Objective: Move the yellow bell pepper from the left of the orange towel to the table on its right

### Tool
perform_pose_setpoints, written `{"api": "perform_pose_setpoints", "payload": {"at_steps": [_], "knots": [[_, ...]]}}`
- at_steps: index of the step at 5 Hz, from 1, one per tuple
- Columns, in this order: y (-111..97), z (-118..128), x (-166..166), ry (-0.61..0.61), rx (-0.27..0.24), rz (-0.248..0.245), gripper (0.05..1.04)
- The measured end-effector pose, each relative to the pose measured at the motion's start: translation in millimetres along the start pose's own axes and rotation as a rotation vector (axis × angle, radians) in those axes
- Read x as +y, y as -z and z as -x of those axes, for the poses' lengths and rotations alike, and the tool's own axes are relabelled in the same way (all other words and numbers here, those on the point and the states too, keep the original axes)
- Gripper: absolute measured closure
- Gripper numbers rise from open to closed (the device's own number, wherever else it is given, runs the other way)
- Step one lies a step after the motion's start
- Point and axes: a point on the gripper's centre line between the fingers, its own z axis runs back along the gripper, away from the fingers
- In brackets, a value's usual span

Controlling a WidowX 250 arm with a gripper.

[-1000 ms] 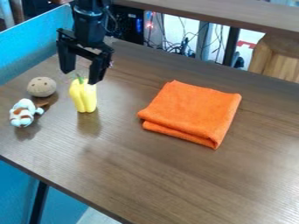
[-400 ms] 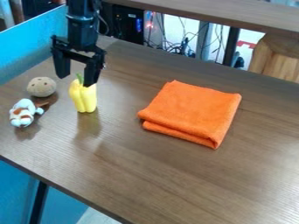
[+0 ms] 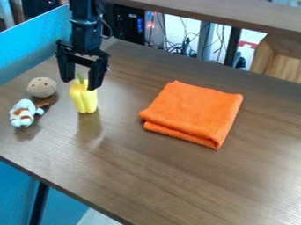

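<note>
The black gripper [image 3: 78, 84] hangs at the upper left, open, its two fingers spread wide. Between and just below the fingertips stands a yellow bell pepper [image 3: 86, 99] with a green stem, upright on the table; the right finger covers part of its top. Whether a finger touches the pepper, I cannot tell. To the left lies a round brown potato-like object [image 3: 42, 87], and below it a small white, brown and light-blue plush toy [image 3: 24, 113]. An orange folded cloth [image 3: 192, 113] lies right of centre.
The brown wooden table [image 3: 176, 184] has its near edge running diagonally at the lower left. A blue panel [image 3: 35, 41] borders it at the upper left. Behind the far edge are cables and a dark computer case [image 3: 128, 24].
The gripper first moved left and a little lower, then slightly right and down over the pepper. Pepper, toy, brown object and cloth have stayed in place.
</note>
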Motion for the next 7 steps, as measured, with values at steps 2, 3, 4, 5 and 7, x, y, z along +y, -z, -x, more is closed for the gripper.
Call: {"api": "perform_pose_setpoints", "payload": {"at_steps": [2, 3, 4, 5, 7], "knots": [[2, -6, 1, -0.03, 0.009, 0.001, 0.217], [3, -9, 1, -0.042, 0.021, 0.003, 0.471], [2, -8, 1, -0.045, 0.024, 0.005, 0.675], [2, -8, -2, -0.033, 0.029, 0.025, 0.802], [-39, 4, -18, 0.039, -0.109, 0.043, 0.855]]}}
